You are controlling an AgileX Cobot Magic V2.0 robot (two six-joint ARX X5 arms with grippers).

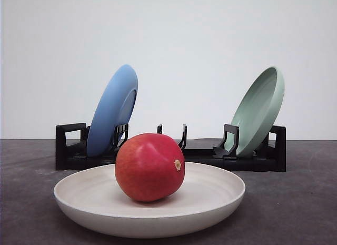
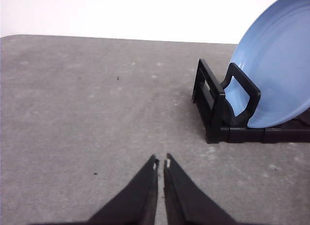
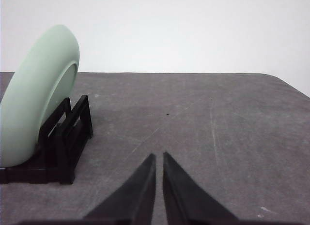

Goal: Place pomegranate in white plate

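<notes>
pomegranate (image 1: 150, 167) sat inside the white plate (image 1: 221, 200), stem nub toward the right arm's side. left fingers (image 2: 161, 163) and right fingers (image 3: 159, 157) were nearly closed, empty, clear of it.

The pomegranate (image 1: 150, 167) is sitting in the white plate (image 1: 95, 198), which is lying at the worktop's (image 1: 300, 203) six o'clock edge. Behind it, toward twelve o'clock, a rack (image 1: 71, 150) is holding one plate (image 1: 111, 110) leaning at ten o'clock and another (image 1: 258, 110) at two o'clock.
</notes>
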